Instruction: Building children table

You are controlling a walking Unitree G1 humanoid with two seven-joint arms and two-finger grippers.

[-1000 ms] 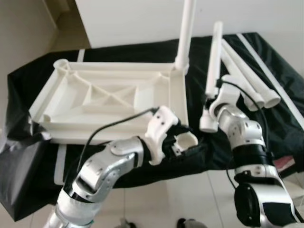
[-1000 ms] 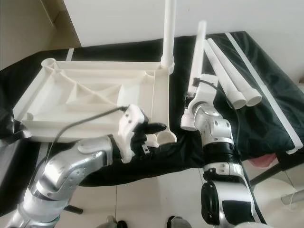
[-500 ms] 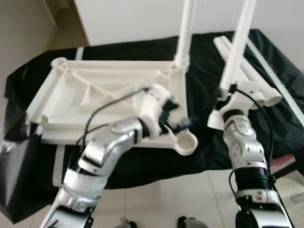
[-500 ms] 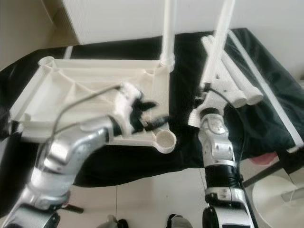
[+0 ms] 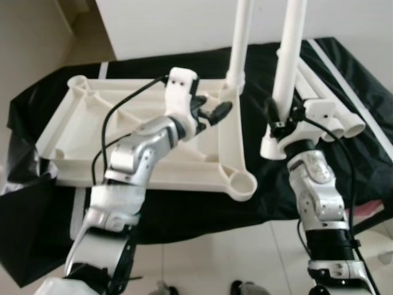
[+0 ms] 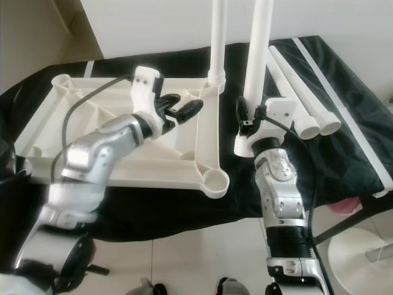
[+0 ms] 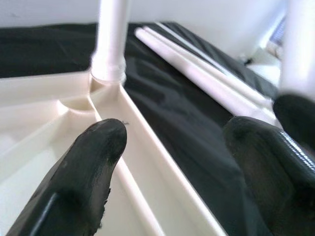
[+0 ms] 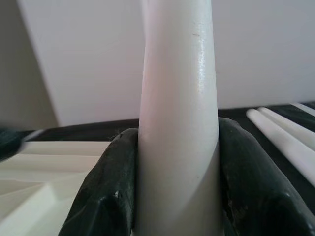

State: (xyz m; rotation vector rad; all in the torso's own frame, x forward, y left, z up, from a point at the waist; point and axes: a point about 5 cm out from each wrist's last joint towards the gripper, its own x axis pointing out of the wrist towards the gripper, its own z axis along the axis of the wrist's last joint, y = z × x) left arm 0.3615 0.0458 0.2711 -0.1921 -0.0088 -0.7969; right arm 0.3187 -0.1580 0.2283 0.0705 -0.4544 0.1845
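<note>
Table leg point(image 6: 257, 55) upright, gripped by right hand point(image 8: 177, 187); left hand point(image 6: 178, 107) hovers open.

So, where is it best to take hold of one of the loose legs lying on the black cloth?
Judging by its pose, grip a loose leg across its round shaft near the middle, from above: it lies flat on the cloth, close beside another.

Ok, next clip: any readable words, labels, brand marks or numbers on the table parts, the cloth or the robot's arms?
None can be read.
White tabletop: plain moulded plastic, no print.
Table legs, the one held by the right gripper, the one standing in the tabletop's corner and the two lying on the cloth: no markings.
Black cloth: no label.
Left gripper, silver arms: no legible marking.
</note>
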